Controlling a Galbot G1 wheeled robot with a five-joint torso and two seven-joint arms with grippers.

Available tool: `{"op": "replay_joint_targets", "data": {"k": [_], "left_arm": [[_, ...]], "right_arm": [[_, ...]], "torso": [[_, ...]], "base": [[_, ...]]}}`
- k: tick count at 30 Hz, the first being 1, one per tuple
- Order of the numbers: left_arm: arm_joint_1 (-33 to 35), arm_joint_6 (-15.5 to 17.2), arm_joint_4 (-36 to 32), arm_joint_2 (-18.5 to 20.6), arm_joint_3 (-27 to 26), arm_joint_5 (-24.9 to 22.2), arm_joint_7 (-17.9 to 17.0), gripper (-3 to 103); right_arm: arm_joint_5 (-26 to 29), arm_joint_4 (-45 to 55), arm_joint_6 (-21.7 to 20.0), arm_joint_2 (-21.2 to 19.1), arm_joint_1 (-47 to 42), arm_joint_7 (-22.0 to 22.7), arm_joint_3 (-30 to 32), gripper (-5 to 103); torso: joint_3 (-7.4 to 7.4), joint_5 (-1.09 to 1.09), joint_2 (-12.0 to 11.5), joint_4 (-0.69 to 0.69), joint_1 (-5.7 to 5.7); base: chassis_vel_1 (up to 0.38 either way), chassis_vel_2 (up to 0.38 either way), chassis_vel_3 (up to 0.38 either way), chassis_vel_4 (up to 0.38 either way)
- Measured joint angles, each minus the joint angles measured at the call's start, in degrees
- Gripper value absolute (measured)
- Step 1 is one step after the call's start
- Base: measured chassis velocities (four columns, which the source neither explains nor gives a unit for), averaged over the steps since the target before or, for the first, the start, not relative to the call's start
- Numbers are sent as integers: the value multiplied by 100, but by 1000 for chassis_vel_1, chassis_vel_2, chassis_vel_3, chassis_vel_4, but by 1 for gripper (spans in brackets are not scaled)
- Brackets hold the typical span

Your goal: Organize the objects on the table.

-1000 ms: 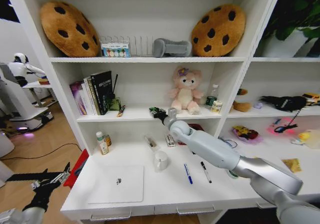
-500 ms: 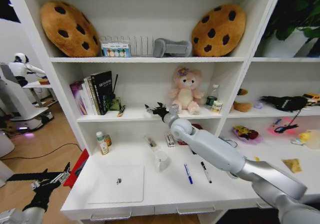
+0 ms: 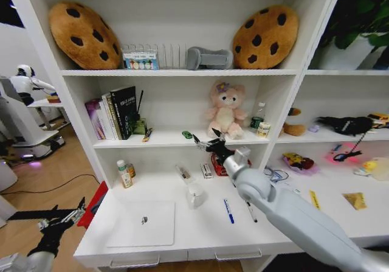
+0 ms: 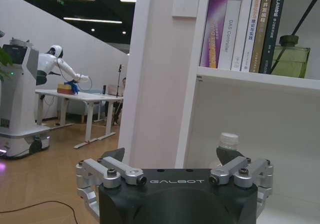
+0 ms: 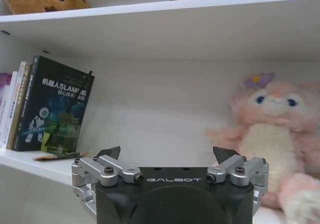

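Nearby, smooth flat silver laptop (image 3: 141, 223), glossy mug (image 3: 196, 194).

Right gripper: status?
Right gripper open, empty, just off the shelf edge. Green toy on the shelf beside the plush. Left gripper open, parked low off the table's left end. Nothing in the way.

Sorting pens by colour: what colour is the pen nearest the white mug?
Blue: the slim blue pen lies right of the white mug, best seen in the head view.
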Motion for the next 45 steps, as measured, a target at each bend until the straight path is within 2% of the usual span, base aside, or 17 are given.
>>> {"op": "replay_joint_targets", "data": {"k": [2,4,5,7,8,10,13,15,16,19,21,24,26,27,28,35,45], "left_arm": [[0,0,0,0,0,0,0,100],[-1,0,0,0,0,0,2,100],[-1,0,0,0,0,0,2,100],[-1,0,0,0,0,0,1,100],[-1,0,0,0,0,0,1,100],[-1,0,0,0,0,1,0,100],[-1,0,0,1,0,0,0,100],[-1,0,0,0,0,0,0,100],[-1,0,0,0,0,0,0,100],[-1,0,0,0,0,0,0,100],[0,0,0,0,0,0,0,100],[-1,0,0,0,0,0,0,100],[-1,0,0,0,0,0,0,100],[-1,0,0,0,0,0,0,100],[-1,0,0,0,0,0,0,100],[-1,0,0,0,0,1,0,100],[-1,0,0,0,0,0,0,100]], "right_arm": [[-150,86,29,-18,-325,9,184,100],[-489,281,95,40,-1108,41,780,100],[-489,281,95,40,-1108,41,780,100],[-711,403,182,157,-2103,38,1414,100],[-711,403,182,157,-2103,38,1414,100],[-829,425,268,274,-2966,36,1902,100],[-857,421,275,373,-3384,49,2099,100],[-1017,286,170,561,-3753,345,2092,100],[-1017,286,170,561,-3753,345,2092,100],[-956,152,-210,656,-3810,695,1868,100],[-372,71,-915,704,-3656,1035,1598,100],[-75,53,-1171,705,-3572,1136,1515,100],[604,-39,-1630,694,-3350,1371,1339,100],[604,-39,-1630,694,-3350,1371,1339,100],[976,-123,-1824,697,-3228,1509,1253,100],[1721,-576,-2225,720,-2697,1788,1037,100],[1850,-1188,-2256,752,-2261,1684,892,100]], "torso": [[0,2,0,1,0],[0,3,0,0,1],[0,3,0,0,1],[0,3,0,0,0],[0,3,0,0,0],[0,1,0,-1,0],[0,2,0,-2,0],[0,1,0,0,0],[0,1,0,0,0],[1,3,0,0,0],[1,2,0,0,0],[1,2,0,1,0],[1,2,0,0,0],[1,2,0,0,0],[1,2,0,1,1],[1,3,-1,1,1],[1,2,-1,1,2]], "base": [[0,0,0,0],[0,0,0,0],[0,0,0,0],[0,0,0,0],[0,0,0,0],[0,0,0,0],[0,0,0,0],[0,0,0,0],[0,0,0,0],[0,0,0,0],[0,0,0,0],[0,0,0,0],[0,0,0,0],[0,0,0,0],[0,0,0,0],[0,0,0,0],[0,0,0,0]]}}
